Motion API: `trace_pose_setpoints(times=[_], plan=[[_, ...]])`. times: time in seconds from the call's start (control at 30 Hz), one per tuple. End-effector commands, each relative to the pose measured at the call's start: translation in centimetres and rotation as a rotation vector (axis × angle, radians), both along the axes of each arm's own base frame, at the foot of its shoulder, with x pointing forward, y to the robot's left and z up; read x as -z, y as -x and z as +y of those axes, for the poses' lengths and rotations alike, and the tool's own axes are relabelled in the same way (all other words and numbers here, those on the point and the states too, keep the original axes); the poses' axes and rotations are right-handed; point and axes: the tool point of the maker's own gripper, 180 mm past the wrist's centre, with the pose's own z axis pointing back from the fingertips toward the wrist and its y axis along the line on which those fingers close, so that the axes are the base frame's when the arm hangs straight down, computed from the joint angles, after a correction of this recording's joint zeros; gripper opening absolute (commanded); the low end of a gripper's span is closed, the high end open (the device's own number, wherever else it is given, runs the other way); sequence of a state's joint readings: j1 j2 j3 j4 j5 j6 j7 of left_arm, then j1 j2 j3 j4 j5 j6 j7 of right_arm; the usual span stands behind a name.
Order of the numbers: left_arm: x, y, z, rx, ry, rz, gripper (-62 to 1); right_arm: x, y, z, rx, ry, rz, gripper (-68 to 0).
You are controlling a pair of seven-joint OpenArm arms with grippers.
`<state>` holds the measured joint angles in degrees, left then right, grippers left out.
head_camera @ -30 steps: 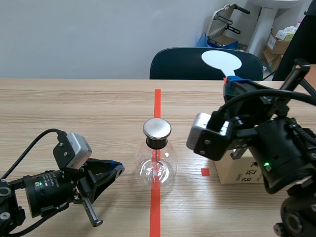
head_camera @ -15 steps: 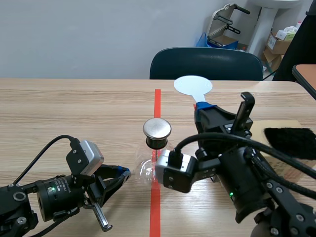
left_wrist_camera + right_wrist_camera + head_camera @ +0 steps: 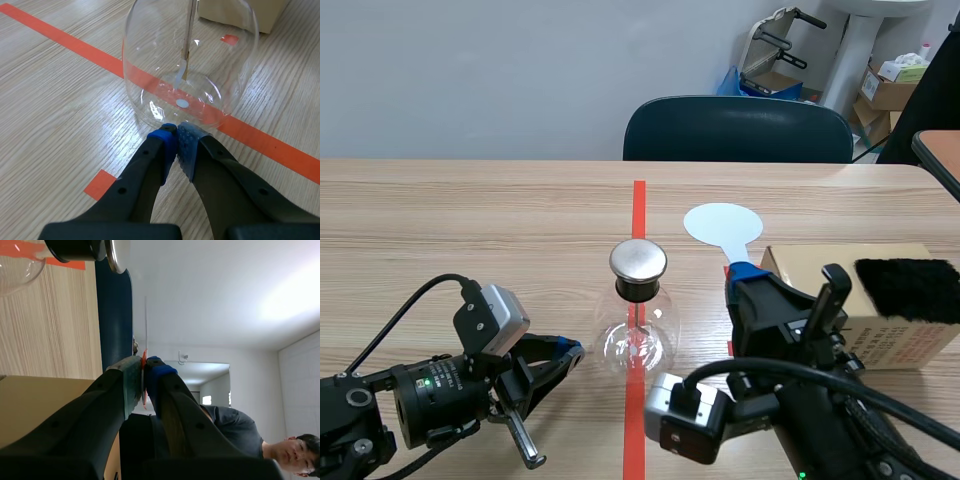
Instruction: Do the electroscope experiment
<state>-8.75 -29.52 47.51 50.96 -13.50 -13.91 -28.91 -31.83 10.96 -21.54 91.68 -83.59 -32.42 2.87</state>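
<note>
The electroscope, a clear glass flask (image 3: 638,338) with a round metal cap (image 3: 638,261), stands on the red tape line at the table's middle. My left gripper (image 3: 570,347) lies low at its left, shut, with the tips just short of the glass. From the left wrist, the blue pads (image 3: 176,136) meet at the flask (image 3: 190,70) base, and a thin rod hangs inside. My right gripper (image 3: 744,270) is shut on the orange handle of a white disc paddle (image 3: 722,224), held flat to the right of the cap. The right wrist view shows the paddle (image 3: 145,327) edge-on between the shut fingers (image 3: 144,371).
A cardboard box (image 3: 840,330) with a black fur cloth (image 3: 910,288) on top sits at the right, behind my right arm. A dark blue chair (image 3: 738,128) stands at the table's far edge. A person (image 3: 295,452) shows in the right wrist view.
My right arm has swung left and come down toward the near edge, lowering the paddle from beyond the table to beside the cap. The left gripper barely moved.
</note>
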Motion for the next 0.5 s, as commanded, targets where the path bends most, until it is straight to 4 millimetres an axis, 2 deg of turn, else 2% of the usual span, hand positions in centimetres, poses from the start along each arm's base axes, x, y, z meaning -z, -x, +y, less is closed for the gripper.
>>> trace_pose_setpoints(times=[0.0, 0.47], plan=[[-1.08, -0.65, -0.52, 0.001, 0.031, -0.027, -57.3, -0.66, 0.05, -0.42, 0.01, -0.003, -0.031, -66.0], [-0.89, -0.38, -0.52, 0.001, 0.031, -0.02, -57.3, -0.97, -0.11, -0.91, 0.031, -0.006, -0.048, -66.0]])
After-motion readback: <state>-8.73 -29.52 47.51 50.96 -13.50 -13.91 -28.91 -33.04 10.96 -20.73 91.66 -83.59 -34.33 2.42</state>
